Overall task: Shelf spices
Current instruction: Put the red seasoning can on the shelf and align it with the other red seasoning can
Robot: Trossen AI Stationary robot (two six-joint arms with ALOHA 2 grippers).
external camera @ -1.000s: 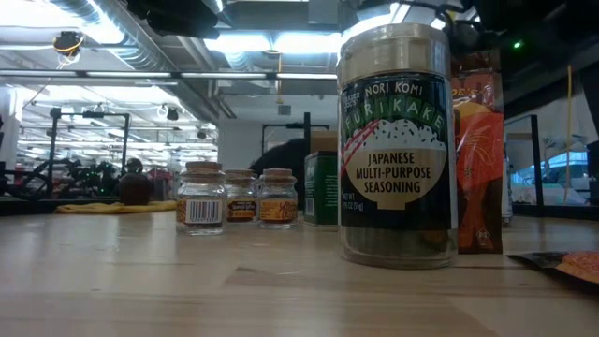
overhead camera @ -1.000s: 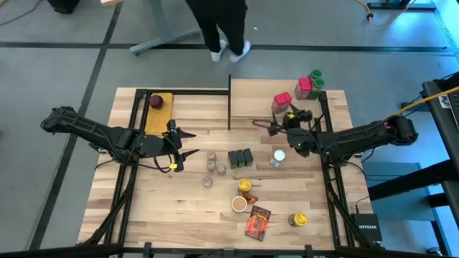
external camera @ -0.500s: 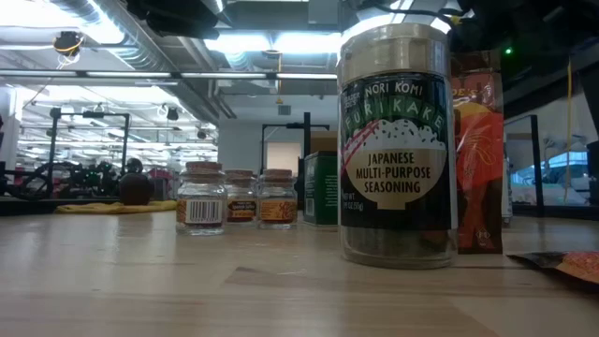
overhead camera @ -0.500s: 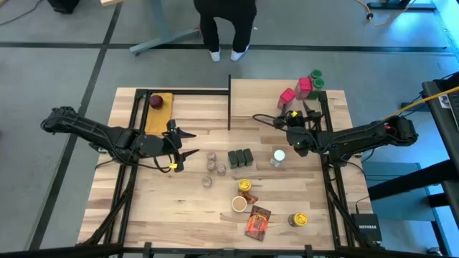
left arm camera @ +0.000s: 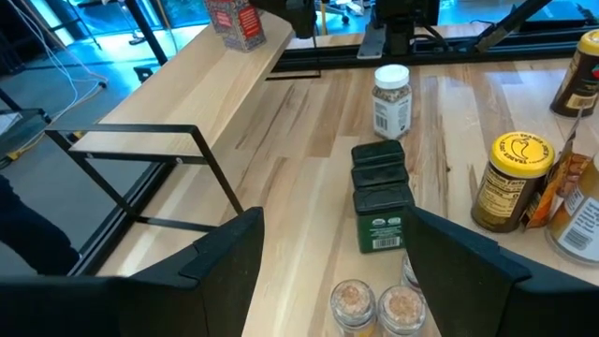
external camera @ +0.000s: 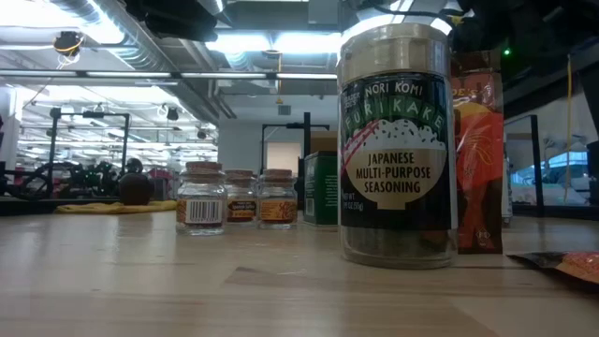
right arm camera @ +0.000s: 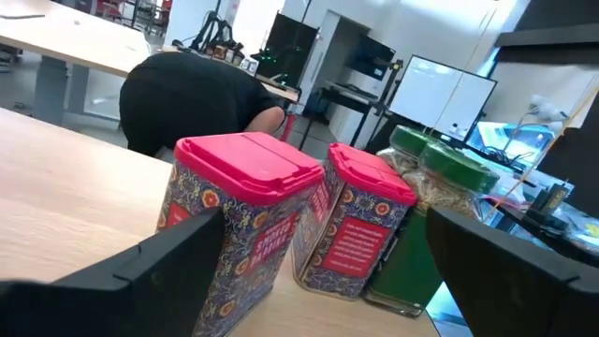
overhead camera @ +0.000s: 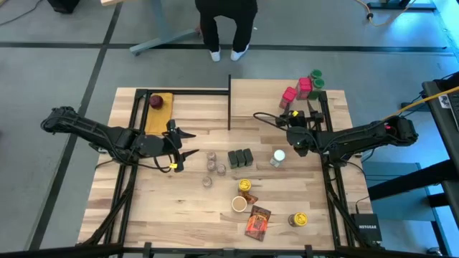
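The shelf (overhead camera: 254, 97) stands at the table's far right. Two red boxes (overhead camera: 288, 95) and two green-lidded jars (overhead camera: 315, 79) stand on its far right end; they also show in the right wrist view (right arm camera: 243, 234). My right gripper (overhead camera: 272, 118) is open over the shelf, and the nearer red box stands just ahead of its spread fingers. My left gripper (overhead camera: 181, 143) is open and empty left of the table's middle. Three dark tins (overhead camera: 241, 157), a white-lidded jar (overhead camera: 278, 156) and several small jars (overhead camera: 213, 165) stand on the tabletop.
A yellow-lidded jar (overhead camera: 245, 185), a tan-lidded jar (overhead camera: 239, 204), an orange packet (overhead camera: 258, 221) and another yellow-lidded jar (overhead camera: 297, 219) sit near the front. A dark red round thing on a yellow pad (overhead camera: 156, 101) lies far left. A person (overhead camera: 226, 21) stands beyond the far edge.
The nearer red box has moved along the shelf toward the far right, closer to the other red box. My right gripper has gone a little the same way.
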